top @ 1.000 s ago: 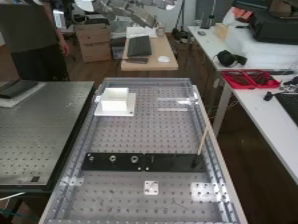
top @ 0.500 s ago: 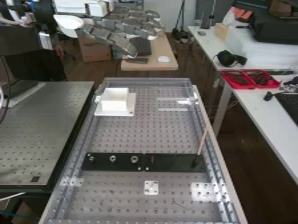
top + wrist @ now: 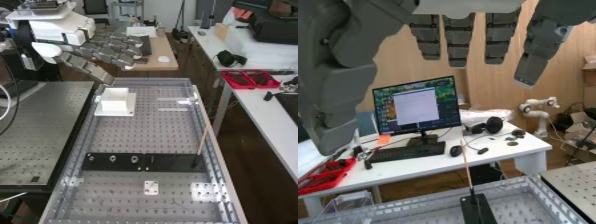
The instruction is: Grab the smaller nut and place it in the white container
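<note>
Grey, segmented fingers [image 3: 90,68] hang nearly straight and empty by the far end of the perforated metal surface [image 3: 126,132]. We see ringlike metal nuts [image 3: 113,159] on a flat black plate [image 3: 103,167], the boxy white container [image 3: 116,102] beyond.

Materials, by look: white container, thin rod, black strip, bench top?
White container: likely plastic, matte; even white, soft shading, no sharp glints.
Thin rod: probably wood, unpainted; pale tan, dull.
Black strip: matte black; plastic or coated metal, look leaves it open.
Bench top: likely bare metal, satin; grey, hole grid, bright glare patches.
</note>
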Controlling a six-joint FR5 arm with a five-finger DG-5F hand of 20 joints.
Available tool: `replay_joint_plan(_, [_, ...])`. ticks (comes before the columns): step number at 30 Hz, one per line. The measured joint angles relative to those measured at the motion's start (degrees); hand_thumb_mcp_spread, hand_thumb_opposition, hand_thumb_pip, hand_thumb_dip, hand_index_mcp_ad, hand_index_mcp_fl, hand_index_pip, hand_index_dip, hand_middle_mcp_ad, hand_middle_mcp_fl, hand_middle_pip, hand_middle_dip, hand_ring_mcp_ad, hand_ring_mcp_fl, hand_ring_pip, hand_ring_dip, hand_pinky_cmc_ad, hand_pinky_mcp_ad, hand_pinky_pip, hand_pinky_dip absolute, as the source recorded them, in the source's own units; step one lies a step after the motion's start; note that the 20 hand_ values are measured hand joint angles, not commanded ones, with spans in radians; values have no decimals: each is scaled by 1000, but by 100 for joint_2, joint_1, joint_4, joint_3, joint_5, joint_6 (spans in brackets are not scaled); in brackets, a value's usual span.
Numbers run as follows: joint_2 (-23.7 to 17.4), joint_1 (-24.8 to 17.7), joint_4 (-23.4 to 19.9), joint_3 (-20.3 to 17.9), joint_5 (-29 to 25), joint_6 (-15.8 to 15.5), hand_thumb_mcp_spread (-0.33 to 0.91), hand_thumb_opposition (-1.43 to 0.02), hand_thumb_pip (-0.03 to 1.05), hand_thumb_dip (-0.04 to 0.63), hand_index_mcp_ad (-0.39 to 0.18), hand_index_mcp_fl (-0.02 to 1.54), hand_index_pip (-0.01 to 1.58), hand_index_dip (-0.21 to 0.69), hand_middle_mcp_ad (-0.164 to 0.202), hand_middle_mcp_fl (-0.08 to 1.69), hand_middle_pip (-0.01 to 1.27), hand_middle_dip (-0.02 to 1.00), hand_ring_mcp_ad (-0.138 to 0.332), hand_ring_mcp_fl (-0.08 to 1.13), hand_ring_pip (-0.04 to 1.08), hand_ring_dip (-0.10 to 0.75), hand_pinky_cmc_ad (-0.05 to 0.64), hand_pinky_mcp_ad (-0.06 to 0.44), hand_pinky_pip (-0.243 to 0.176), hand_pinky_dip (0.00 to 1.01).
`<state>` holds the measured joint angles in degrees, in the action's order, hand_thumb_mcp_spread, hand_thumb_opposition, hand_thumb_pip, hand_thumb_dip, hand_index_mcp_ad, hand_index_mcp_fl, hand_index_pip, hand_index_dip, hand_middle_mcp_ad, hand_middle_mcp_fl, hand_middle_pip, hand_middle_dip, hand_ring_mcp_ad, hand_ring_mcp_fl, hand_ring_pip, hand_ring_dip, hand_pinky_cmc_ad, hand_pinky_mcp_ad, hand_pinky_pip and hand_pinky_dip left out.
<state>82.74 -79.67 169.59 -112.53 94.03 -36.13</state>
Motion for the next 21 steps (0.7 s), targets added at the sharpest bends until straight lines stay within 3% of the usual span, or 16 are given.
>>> replay_joint_plan(6, [-110, -98, -230, -388, -477, -23, 346, -738, 443, 93, -14, 70, 199, 10, 73, 52, 127, 159, 190, 3, 138, 37, 414, 328, -105, 531])
replay_joint_plan(10, [-97, -191, -265, -506, -664, -89, 360, -740, 461, 108, -47, 70, 269, 9, 73, 52, 124, 161, 188, 3, 134, 37, 414, 328, -105, 524])
replay_joint_plan(21, [50, 9, -397, -693, -441, -278, 391, -771, 515, 136, -77, 66, 613, 12, 72, 51, 126, 164, 183, 3, 117, 51, 414, 328, -105, 468])
